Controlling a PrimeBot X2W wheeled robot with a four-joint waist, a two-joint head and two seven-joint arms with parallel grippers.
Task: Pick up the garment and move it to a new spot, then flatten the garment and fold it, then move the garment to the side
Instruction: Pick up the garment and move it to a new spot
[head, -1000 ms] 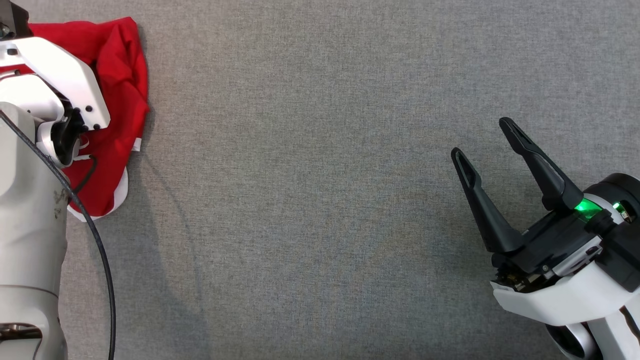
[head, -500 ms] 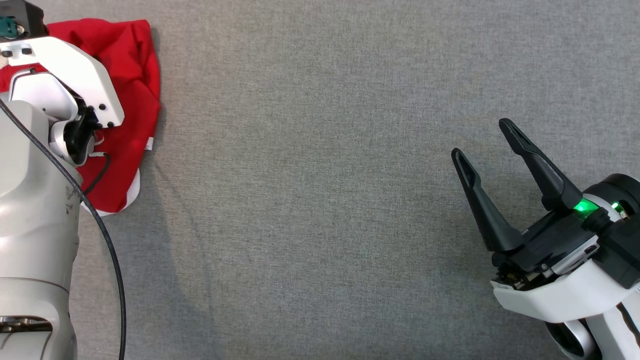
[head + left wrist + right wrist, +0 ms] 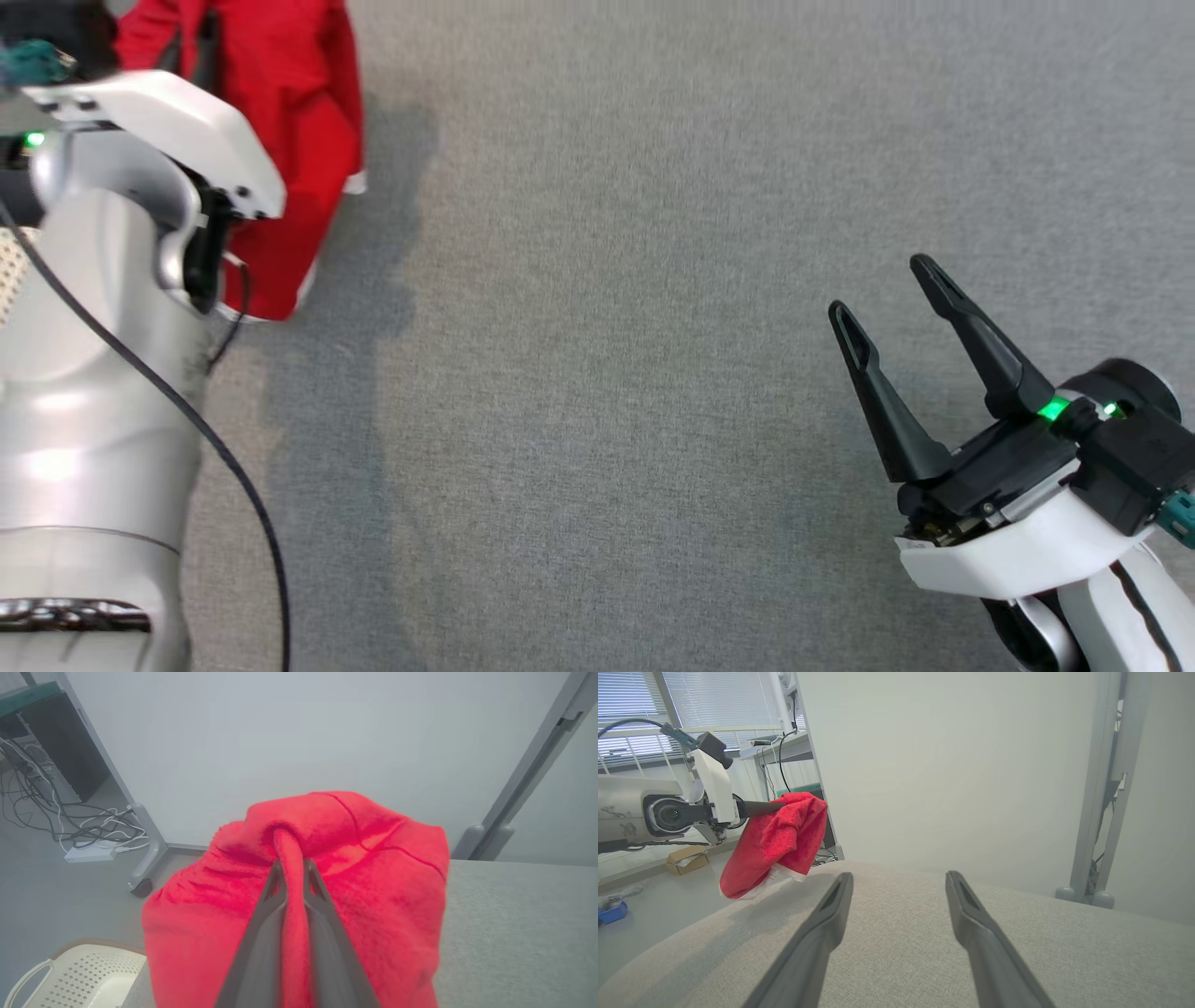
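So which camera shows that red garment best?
The right wrist view: the red garment hangs whole from the left gripper. The left wrist view shows folds pinched in its jaws; the head view, part behind the left arm.

You have a grey cloth-topped table (image 3: 653,373) in front of you. In the left wrist view you see a white perforated basket (image 3: 79,970) low beside its edge, and tangled cables (image 3: 100,830) and a white power strip (image 3: 91,854) on the floor by a wheeled grey post (image 3: 152,851). Your right wrist view shows window blinds (image 3: 714,700) and a cardboard box (image 3: 686,858) on the floor.
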